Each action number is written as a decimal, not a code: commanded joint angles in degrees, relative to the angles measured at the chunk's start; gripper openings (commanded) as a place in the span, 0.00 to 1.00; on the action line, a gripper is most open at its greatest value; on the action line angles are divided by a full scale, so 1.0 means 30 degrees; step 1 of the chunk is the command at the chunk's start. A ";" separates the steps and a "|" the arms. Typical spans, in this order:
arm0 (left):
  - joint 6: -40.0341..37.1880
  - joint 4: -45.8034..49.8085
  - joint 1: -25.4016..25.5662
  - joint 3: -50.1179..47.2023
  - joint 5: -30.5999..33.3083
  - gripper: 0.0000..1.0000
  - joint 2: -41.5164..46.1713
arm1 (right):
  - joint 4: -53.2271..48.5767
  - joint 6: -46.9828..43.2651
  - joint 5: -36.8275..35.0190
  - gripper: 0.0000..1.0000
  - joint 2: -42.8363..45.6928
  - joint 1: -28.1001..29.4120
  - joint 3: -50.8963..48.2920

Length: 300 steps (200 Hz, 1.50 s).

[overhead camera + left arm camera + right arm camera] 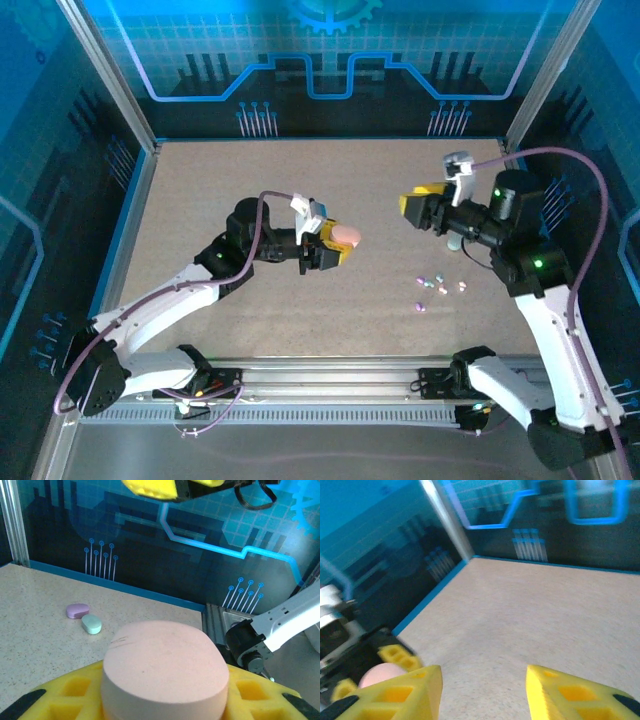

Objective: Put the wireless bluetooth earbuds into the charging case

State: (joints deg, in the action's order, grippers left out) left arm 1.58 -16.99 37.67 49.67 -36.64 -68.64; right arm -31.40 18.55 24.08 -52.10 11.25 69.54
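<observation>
The left gripper (336,246) clamped a pink case (346,236); the right gripper (411,207) gaped wide, empty. Tiny earbuds (440,285) lay scattered on the table (250,180) beside the right arm, too small to make out. A purple case (77,610) sat just beside a teal case (91,624).

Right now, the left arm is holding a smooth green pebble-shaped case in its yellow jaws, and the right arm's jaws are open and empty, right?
Not quite: the smooth pebble-shaped case in the left gripper is pale pink, not green. The left wrist view shows it between the yellow jaws. The rest stands: the right gripper has its jaws open and empty.
</observation>
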 commanded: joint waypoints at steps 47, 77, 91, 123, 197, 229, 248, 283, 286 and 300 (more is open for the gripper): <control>0.0936 -0.1364 0.0070 0.0111 -0.0607 0.25 0.0469 | 0.1509 -0.2269 0.6058 0.52 0.1479 -0.0346 -0.2759; 0.1457 -0.1443 0.0070 0.0318 -0.1338 0.25 0.0322 | 0.1358 -0.8573 0.3887 0.57 0.1889 0.3460 -0.3022; 0.1668 -0.1702 0.0068 0.0306 -0.1478 0.25 0.0278 | 0.1516 -1.0547 0.2902 0.60 0.1898 0.4809 -0.3138; 0.2013 -0.2106 0.0070 0.0501 -0.2066 0.25 0.0117 | 0.1530 -1.3173 0.1665 0.61 0.1250 0.6157 -0.2983; 0.2158 -0.2154 0.0063 0.0961 -0.3120 0.25 -0.0423 | 0.2761 -1.2853 0.1409 0.59 -0.0352 0.6623 -0.2487; 0.1723 -0.1620 0.0058 0.1109 -0.3121 0.25 -0.0469 | 0.3266 -1.2359 0.2233 0.58 -0.0615 0.6595 -0.2365; 0.1275 -0.1121 0.0077 0.1193 -0.3115 0.25 -0.0442 | 0.3288 -1.2106 0.2572 0.58 -0.0652 0.6507 -0.2291; 0.0866 -0.0876 0.0092 0.1168 -0.3104 0.24 -0.0381 | 0.2930 -1.1687 0.3145 0.56 -0.0799 0.6105 -0.2044; 0.0822 -0.0804 0.0084 0.1161 -0.3060 0.24 -0.0381 | 0.2903 -1.1667 0.3219 0.56 -0.0821 0.6056 -0.2014; 0.0697 -0.0672 0.0071 0.1110 -0.2947 0.24 -0.0381 | 0.2854 -1.1468 0.3519 0.55 -0.0773 0.5850 -0.1998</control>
State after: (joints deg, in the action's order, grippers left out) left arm 6.02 -20.58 37.56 51.35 -43.55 -69.71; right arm -24.53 -17.74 32.12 -54.24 29.80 60.86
